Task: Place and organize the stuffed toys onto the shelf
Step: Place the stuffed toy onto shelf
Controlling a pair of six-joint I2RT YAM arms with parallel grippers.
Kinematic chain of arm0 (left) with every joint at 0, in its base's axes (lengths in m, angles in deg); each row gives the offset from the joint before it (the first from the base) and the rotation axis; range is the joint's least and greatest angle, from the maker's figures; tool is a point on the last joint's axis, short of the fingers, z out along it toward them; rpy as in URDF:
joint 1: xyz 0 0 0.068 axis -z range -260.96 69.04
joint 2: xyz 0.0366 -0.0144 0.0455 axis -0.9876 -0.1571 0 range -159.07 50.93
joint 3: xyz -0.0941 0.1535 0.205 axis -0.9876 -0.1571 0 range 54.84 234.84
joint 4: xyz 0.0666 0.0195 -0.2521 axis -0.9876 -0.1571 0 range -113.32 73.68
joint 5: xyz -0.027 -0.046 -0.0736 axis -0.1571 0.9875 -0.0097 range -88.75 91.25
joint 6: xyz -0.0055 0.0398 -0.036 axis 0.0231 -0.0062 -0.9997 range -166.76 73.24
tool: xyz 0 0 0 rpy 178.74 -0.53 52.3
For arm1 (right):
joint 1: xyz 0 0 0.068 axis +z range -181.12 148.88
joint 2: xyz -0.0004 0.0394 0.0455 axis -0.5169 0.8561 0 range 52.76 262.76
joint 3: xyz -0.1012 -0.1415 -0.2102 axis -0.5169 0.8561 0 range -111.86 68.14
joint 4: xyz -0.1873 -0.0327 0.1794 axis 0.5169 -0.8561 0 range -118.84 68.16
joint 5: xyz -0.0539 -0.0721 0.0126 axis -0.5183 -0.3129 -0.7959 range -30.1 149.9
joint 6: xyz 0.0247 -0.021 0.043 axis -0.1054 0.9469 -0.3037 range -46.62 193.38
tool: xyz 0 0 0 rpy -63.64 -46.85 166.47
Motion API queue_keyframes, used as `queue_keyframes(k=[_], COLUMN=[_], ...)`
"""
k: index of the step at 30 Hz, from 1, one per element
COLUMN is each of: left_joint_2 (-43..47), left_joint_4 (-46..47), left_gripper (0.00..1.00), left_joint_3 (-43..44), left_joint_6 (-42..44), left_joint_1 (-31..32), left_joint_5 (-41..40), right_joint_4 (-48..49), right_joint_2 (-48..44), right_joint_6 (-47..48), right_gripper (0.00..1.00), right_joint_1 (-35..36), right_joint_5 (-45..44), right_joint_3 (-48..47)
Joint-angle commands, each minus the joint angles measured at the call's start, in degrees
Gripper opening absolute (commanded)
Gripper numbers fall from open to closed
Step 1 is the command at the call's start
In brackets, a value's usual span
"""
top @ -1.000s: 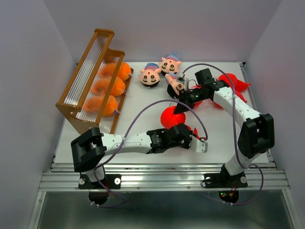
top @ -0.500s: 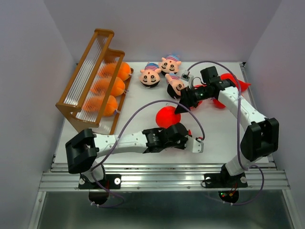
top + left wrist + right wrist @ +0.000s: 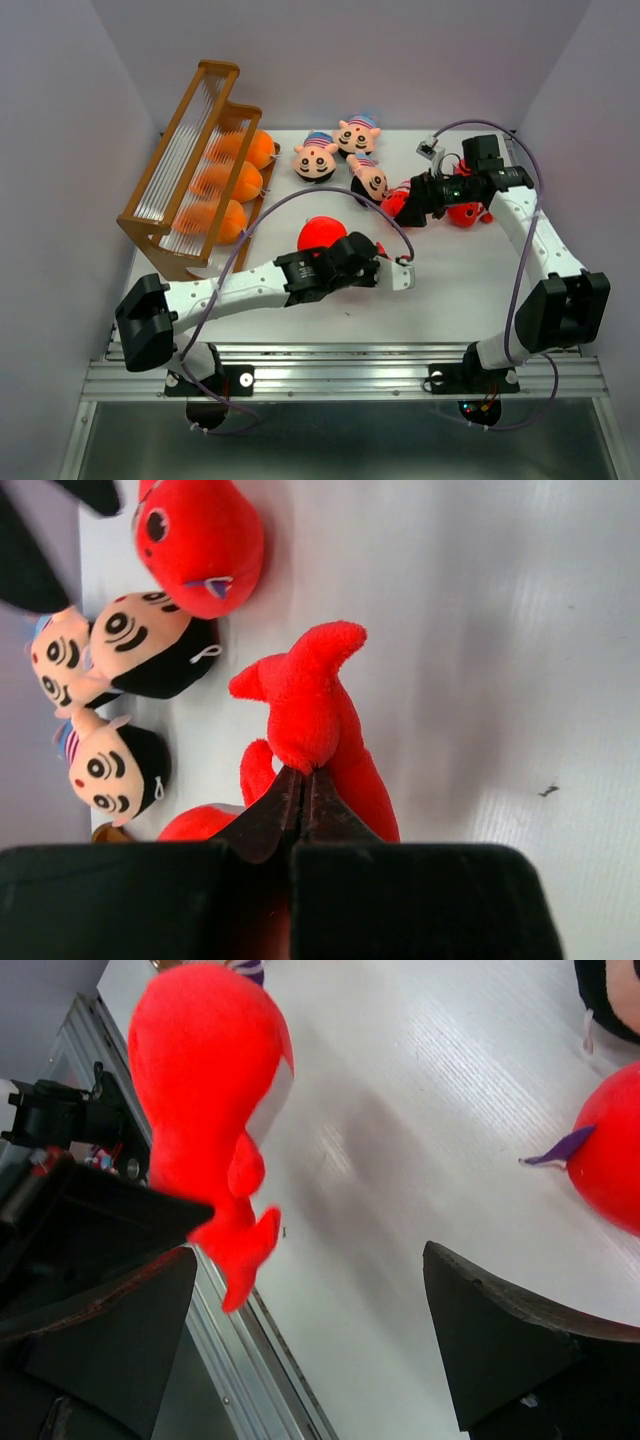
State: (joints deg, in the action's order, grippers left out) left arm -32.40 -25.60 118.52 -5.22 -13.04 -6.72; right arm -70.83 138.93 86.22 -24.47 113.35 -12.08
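Transport step: red toy is held pinched by its tail in the left gripper above the table, right gripper spread, empty; carriage leftward to a free tier of the shelf is judged next.

No legible text or labels.

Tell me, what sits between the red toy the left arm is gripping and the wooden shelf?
No toys: in the top view, only bare white table separates the held red toy from the shelf, with a purple cable arcing across it.
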Motion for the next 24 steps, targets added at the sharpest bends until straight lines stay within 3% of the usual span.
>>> queue_keyframes(k=[1,9,16,24], left_joint_2=[3.00,-3.59,-12.89,-23.80], left_joint_4=[-1.96,-9.00,-11.29,-10.16], left_gripper=[0.00,0.00,0.00,0.00], left_joint_3=[7.06,21.21,34.99,46.53], left_joint_6=[1.35,4.69,6.01,6.19], left_joint_1=[-4.54,-15.61,-24.04,-31.97], left_joint_5=[-0.48,0.76,1.90,1.38], right_joint_4=[-0.84,-0.75,-0.67,-2.60], right_joint_2=[-3.02,-3.47,-0.40,0.23], right_joint_6=[4.38,12.90,19.66,23.46], right_gripper=[1.00,1.00,1.00,1.00], right_joint_1=[-1.47,-3.75,-4.37,-5.51], right_joint_5=[0.60,-0.10,5.60,8.69], right_joint_3=[3.93,12.72,18.69,19.49])
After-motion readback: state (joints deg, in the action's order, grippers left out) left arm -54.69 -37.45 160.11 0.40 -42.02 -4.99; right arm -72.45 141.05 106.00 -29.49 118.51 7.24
